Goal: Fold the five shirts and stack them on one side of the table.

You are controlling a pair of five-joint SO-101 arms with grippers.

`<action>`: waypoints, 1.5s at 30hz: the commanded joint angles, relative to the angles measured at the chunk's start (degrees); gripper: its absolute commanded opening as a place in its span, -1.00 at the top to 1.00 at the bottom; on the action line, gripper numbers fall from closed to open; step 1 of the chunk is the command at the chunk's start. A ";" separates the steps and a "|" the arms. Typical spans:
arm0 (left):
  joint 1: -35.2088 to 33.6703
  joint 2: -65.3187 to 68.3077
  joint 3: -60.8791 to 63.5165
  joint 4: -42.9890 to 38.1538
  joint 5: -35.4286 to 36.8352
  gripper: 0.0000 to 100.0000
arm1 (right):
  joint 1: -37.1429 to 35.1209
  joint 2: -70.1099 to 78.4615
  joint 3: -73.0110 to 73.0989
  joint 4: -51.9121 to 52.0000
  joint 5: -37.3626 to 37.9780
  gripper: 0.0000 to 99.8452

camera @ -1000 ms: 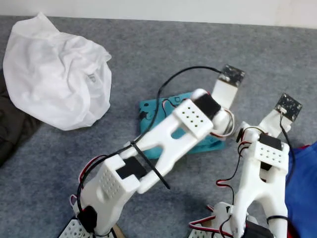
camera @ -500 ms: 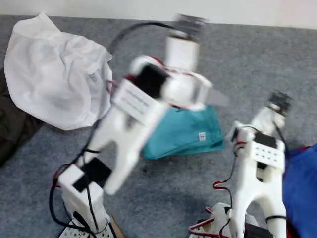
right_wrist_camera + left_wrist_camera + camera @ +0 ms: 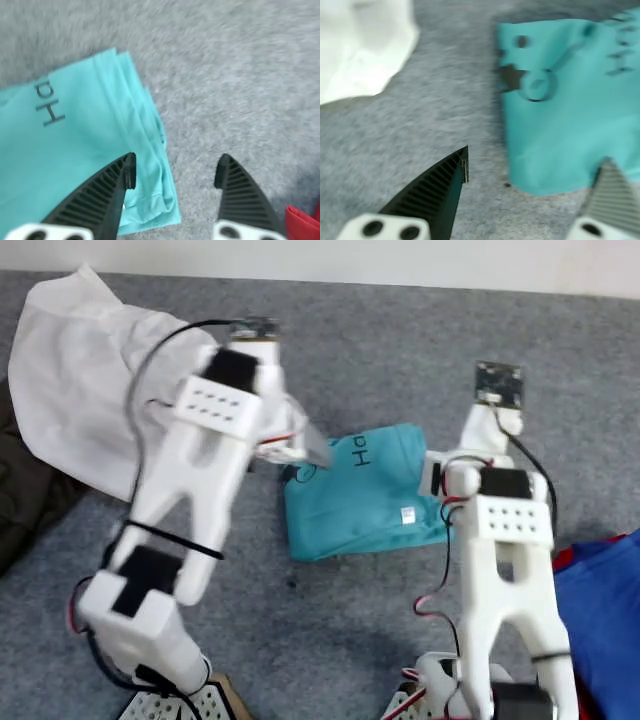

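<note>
The left arm (image 3: pixel 190 470) has swung off the folded teal shirt (image 3: pixel 365 500) to its edge nearest the crumpled white shirt (image 3: pixel 90 390), while the right arm (image 3: pixel 505 570) has pushed forward to the opposite edge. The left end effector (image 3: pixel 536 157) hangs with fingers apart over the shirt's border and the grey surface (image 3: pixel 400 360). The right end effector (image 3: pixel 177 159), likewise apart, straddles the layered edge, gripping nothing. The teal shirt lies mid-surface. One shirt looks done. The white one is bunched at a far corner, a blue shirt (image 3: pixel 600 600) and a dark garment (image 3: pixel 25 500) wait at opposite sides, and no stack shows yet.
</note>
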 commanded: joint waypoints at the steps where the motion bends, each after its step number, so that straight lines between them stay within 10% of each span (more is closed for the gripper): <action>1: -4.97 -10.07 6.11 -0.18 0.26 0.51 | -1.10 6.99 -7.43 -0.75 1.14 0.46; 15: -7.69 -30.81 42.24 -25.32 -3.60 0.55 | -6.02 29.05 -19.30 -0.84 6.33 0.46; 26: -7.43 -30.81 48.13 -30.77 -3.52 0.55 | -3.03 39.78 -19.74 -1.01 8.00 0.46; 36: -7.43 -30.73 48.66 -32.62 -3.52 0.55 | -2.33 40.22 -19.30 -1.01 8.09 0.99; 45: -7.69 -30.99 65.27 -63.82 -3.52 0.56 | 2.07 37.93 -18.59 -0.75 5.45 0.98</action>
